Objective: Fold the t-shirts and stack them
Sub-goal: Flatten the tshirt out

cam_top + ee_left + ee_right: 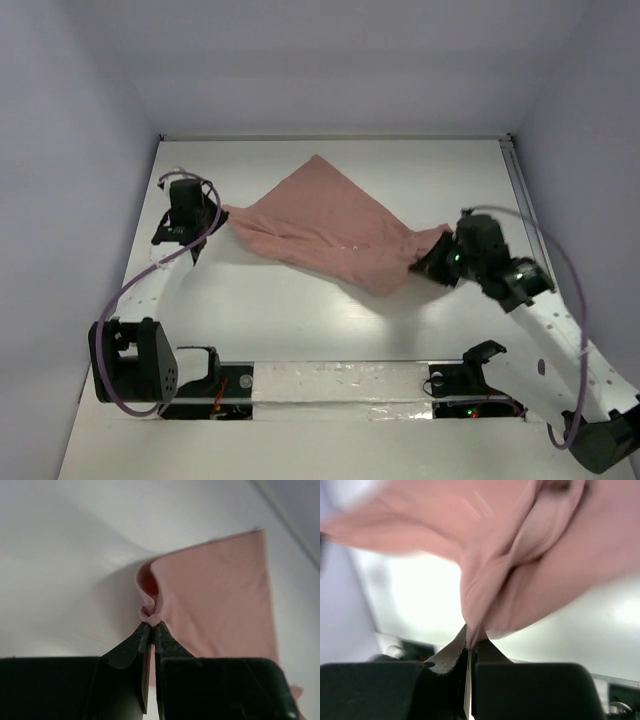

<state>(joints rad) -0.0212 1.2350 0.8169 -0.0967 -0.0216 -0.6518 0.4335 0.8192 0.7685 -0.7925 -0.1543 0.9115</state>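
Observation:
A salmon-pink t-shirt (325, 225) lies stretched across the middle of the white table between my two arms. At its left corner my left gripper (212, 222) is shut on a bunched fold of the shirt's edge (152, 616). My right gripper (432, 262) is shut on the cloth at the shirt's right end, where a ribbed hem (479, 605) runs down into the closed jaws. The shirt's far corner points toward the back wall. No print shows on the t-shirt.
White walls close in the table (330, 330) at the back and both sides. A metal rail (520, 185) runs along the right edge. The two arm bases and a taped strip (340, 385) sit along the near edge. A purple cable loops by each arm.

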